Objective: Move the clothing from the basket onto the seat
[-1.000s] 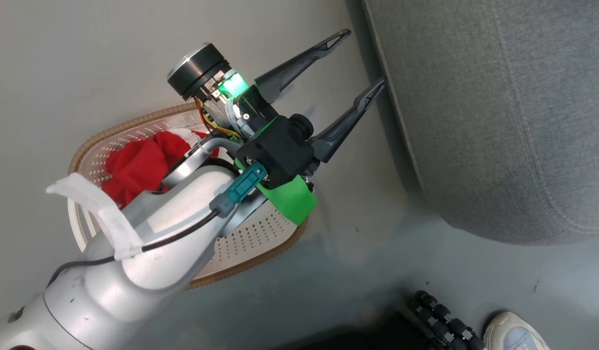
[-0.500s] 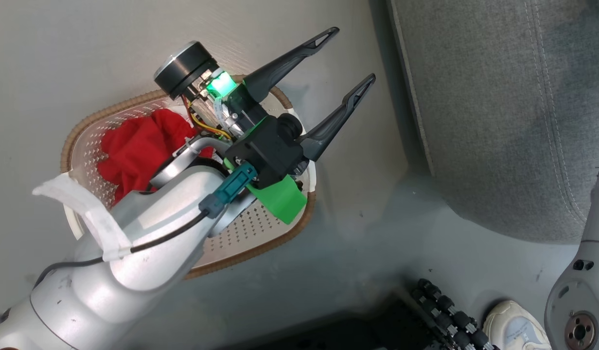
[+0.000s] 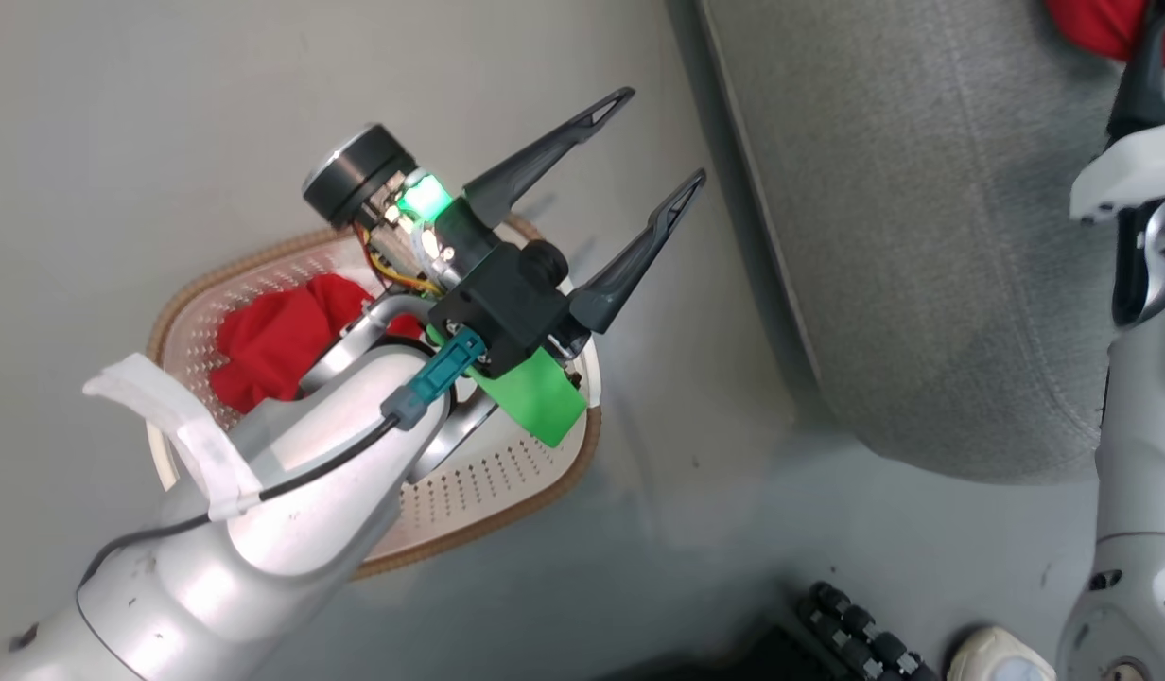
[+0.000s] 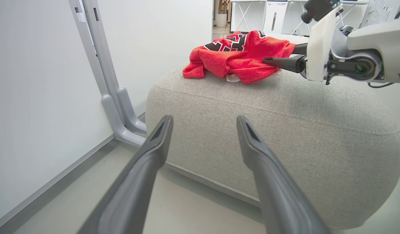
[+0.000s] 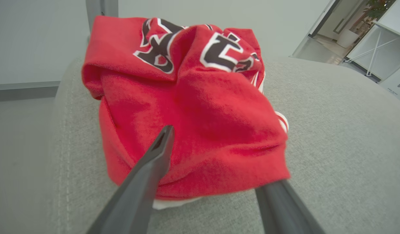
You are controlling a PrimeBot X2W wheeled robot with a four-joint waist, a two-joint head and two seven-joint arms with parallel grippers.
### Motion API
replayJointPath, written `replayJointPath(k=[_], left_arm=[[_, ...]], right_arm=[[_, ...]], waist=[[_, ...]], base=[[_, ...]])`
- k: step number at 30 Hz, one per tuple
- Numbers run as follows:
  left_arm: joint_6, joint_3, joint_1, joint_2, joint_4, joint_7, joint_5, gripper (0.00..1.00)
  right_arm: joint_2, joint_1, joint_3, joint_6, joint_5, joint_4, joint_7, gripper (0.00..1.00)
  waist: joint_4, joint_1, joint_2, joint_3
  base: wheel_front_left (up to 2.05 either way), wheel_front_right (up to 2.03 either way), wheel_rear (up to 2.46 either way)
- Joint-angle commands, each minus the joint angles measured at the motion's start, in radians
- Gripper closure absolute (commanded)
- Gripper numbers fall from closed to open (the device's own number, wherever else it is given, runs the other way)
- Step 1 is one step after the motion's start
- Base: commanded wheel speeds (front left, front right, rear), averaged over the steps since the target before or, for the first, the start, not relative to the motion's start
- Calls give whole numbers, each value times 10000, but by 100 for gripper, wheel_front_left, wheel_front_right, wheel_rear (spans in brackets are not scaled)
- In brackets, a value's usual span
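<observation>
Red lettered jersey (image 5: 193, 107) lies on the grey seat (image 5: 333, 130) within the open right end effector (image 5: 219, 156); open left end effector (image 3: 658, 135) hovers over the basket (image 3: 507, 492).

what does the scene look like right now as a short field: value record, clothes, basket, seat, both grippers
seat: grey cushion, apart from the basket, bare floor between
basket: holds one red garment
jersey: crumpled on top of the seat, black lettering up
left gripper: open, empty, above the basket, fingers pointing toward the seat
right gripper: open, fingers spread either side of the jersey's near edge
task left: red garment not yet moved
</observation>
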Motion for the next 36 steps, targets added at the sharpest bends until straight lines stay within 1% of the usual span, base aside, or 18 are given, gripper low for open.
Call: replayJointPath(k=[1, 3, 5, 7, 11, 15, 20, 24, 27, 36], left_arm=[[71, 15, 209, -20, 66, -82, -54, 0], [146, 45, 367, -60, 165, -141, -141, 0], [183, 82, 542, -111, 270, -218, -251, 0], [233, 116, 732, -150, 381, -257, -357, 0], [334, 222, 1134, -217, 555, -332, -539, 0], [476, 406, 1636, -263, 701, -397, -696, 0], [618, 788, 2258, -374, 650, -400, -834, 0], [726, 1237, 2777, -445, 558, -394, -858, 0], [783, 1615, 3190, -512, 489, -396, -816, 0], [947, 2996, 4237, -651, 337, -396, -573, 0]], right_arm=[[-310, 197, -19, -14, 114, 383, -144, 0], [-689, 204, 88, -14, 450, 1060, -280, 0], [-1232, 297, 409, -14, 865, 1720, -348, 0], [-1724, 430, 890, -14, 1379, 2027, -365, 0], [-2381, 1093, 1829, -14, 2558, 1700, -359, 0], [-2634, 1824, 2729, -14, 3314, 882, -361, 0], [-2596, 2526, 3500, -12, 3730, -271, -361, 0], [-2349, 2971, 4070, -14, 3895, -1171, -363, 0], [-2051, 3312, 4475, -14, 3792, -1741, -363, 0], [-1312, 4105, 5165, -14, 3789, -2605, -364, 0]], waist=[[-141, -1, 98, -846], [-172, -1, 98, -1213], [-178, -1, 98, -1563], [-202, -1, 98, -1904], [-240, -1, 98, -2535], [-219, -1, 98, -3140], [-45, -1, 98, -3762], [221, -1, 98, -4153], [497, -1, 98, -4411], [1468, -1, 98, -4941]], base=[[0, 0, 0], [0, 0, 0], [0, 0, 0], [0, 0, 0], [0, 0, 0], [0, 0, 0], [0, 0, 0], [0, 0, 0], [0, 0, 0], [0, 0, 0]])
